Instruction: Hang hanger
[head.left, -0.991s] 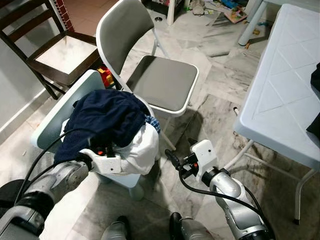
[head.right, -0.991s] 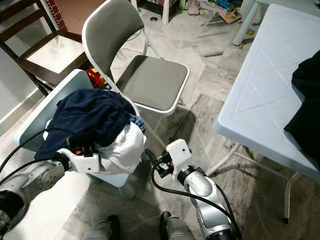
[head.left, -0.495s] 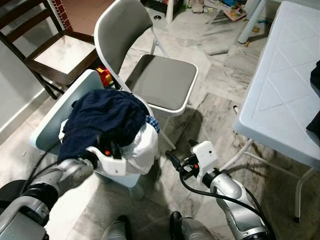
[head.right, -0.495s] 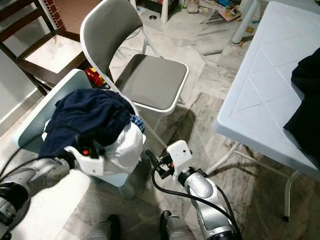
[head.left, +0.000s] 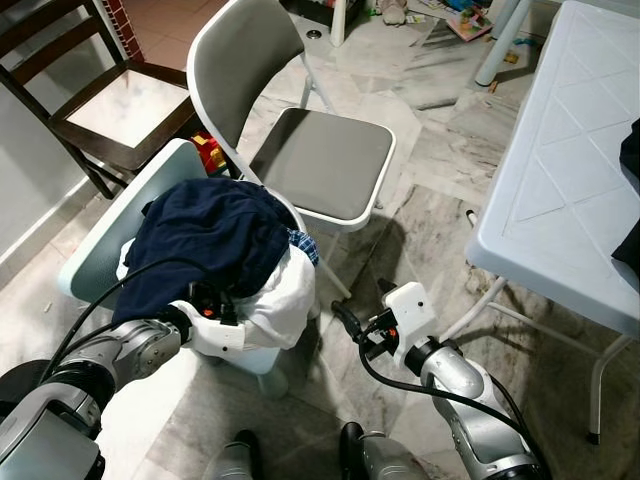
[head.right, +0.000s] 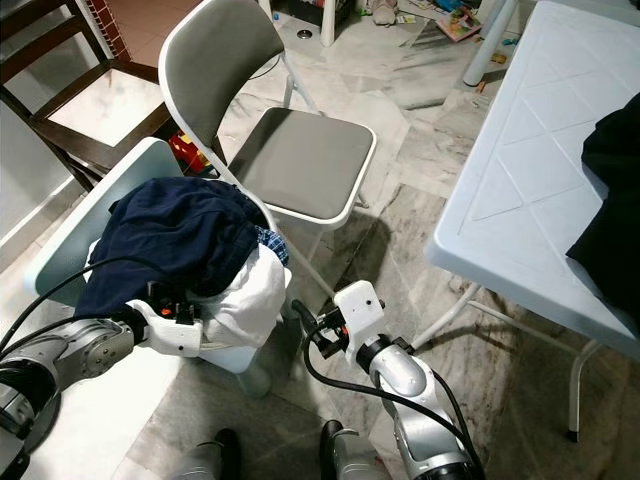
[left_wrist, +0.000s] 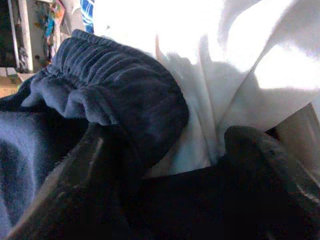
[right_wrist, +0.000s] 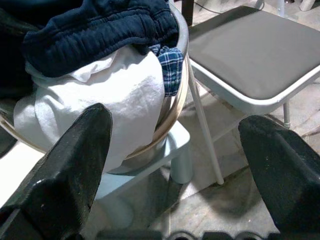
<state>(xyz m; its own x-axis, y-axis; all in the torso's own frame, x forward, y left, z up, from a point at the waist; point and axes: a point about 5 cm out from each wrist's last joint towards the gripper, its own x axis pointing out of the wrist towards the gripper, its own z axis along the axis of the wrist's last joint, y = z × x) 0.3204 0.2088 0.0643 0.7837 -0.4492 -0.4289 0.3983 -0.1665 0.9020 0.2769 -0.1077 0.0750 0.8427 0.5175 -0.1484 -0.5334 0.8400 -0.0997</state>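
Note:
A pile of clothes fills a round basket (right_wrist: 177, 95) that stands on a pale blue plastic chair (head.left: 120, 225). A navy garment (head.left: 210, 235) lies on top, with a white garment (head.left: 280, 295) hanging over the front rim and a bit of blue plaid cloth (head.left: 305, 245) beside it. My left gripper (head.left: 205, 298) is pushed into the front of the pile. Its open fingers (left_wrist: 75, 185) straddle the navy waistband (left_wrist: 125, 95) and the white cloth. My right gripper (head.left: 350, 328) hangs open and holds nothing, low over the floor just right of the basket.
A grey folding chair (head.left: 320, 160) stands right behind the basket, and a dark wooden chair (head.left: 110, 110) at the far left. A white plastic table (head.left: 570, 180) with a black cloth (head.right: 610, 190) on it bounds the right side. Marble floor (head.left: 430, 230) lies between them.
My left wrist has dropped a little lower against the front of the pile, and its cable arcs about as high as before. The right arm has stayed put.

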